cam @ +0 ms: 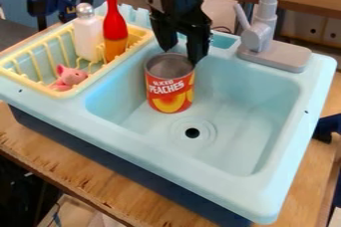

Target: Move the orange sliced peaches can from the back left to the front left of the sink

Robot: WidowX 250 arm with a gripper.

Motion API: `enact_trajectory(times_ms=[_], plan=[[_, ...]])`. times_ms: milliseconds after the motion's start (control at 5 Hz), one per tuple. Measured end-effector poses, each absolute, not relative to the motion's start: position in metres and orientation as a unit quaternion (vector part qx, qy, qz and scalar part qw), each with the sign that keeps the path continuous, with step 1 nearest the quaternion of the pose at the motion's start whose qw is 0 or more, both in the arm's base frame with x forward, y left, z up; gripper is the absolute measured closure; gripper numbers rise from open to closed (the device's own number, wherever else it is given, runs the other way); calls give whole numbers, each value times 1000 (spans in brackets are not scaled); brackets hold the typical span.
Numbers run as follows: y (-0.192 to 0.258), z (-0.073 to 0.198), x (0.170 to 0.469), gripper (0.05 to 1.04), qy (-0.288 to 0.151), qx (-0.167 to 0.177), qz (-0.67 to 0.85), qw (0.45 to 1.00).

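The black gripper (180,56) hangs over the far left part of the sink, its fingers spread apart. Just below it, a red and orange can (169,90) with a peach label stands upright on the basin floor, its open top facing up. One fingertip is at the can's right rim and the other is near its far rim; whether they touch the metal I cannot tell. The light blue sink (233,111) surrounds the can, which is behind and left of the drain hole (192,133).
A yellow rack (79,90) at the left holds a white shaker (87,34), a red and orange bottle (114,29) and a pink toy pig (68,76). The grey faucet (260,34) rises at the back right of the sink.
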State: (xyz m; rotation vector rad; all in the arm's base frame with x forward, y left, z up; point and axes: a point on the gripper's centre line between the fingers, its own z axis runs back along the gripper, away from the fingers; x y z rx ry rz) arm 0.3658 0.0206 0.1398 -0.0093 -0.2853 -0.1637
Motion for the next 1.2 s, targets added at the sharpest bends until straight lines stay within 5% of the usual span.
enact_trajectory(times_ms=[1200], plan=[[21,129,279,84,-3,29,-18,999]])
